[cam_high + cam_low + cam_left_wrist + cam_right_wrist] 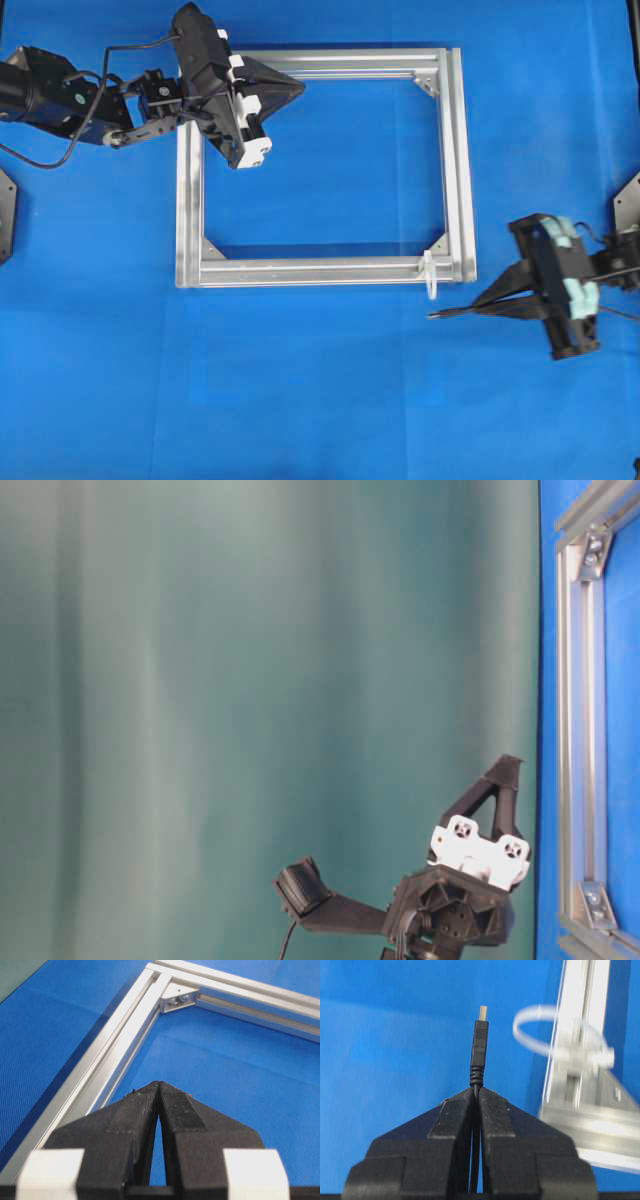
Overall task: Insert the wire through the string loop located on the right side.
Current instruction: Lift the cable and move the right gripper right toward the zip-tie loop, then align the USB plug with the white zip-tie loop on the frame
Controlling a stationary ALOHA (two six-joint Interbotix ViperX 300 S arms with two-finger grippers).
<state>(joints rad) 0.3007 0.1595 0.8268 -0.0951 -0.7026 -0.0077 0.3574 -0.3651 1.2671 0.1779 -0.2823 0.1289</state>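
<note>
My right gripper (480, 304) hovers just outside the frame's near right corner, shut on the wire (452, 311). The wire's plug tip (479, 1042) sticks straight out past the fingertips of that gripper (477, 1091). The string loop (547, 1034), a whitish ring, stands on the frame's near bar (430, 273), just on the far side of the plug's tip. The plug is outside the loop. My left gripper (298, 88) is shut on nothing over the frame's far left part, its closed tips (159, 1084) above the blue mat.
A rectangular aluminium frame (187, 200) lies flat on the blue mat, with silver corner brackets (177, 999) inside its corners. In the table-level view the left gripper (506, 768) hangs just above the frame (572, 730). Dark mounts sit at both table edges (628, 200).
</note>
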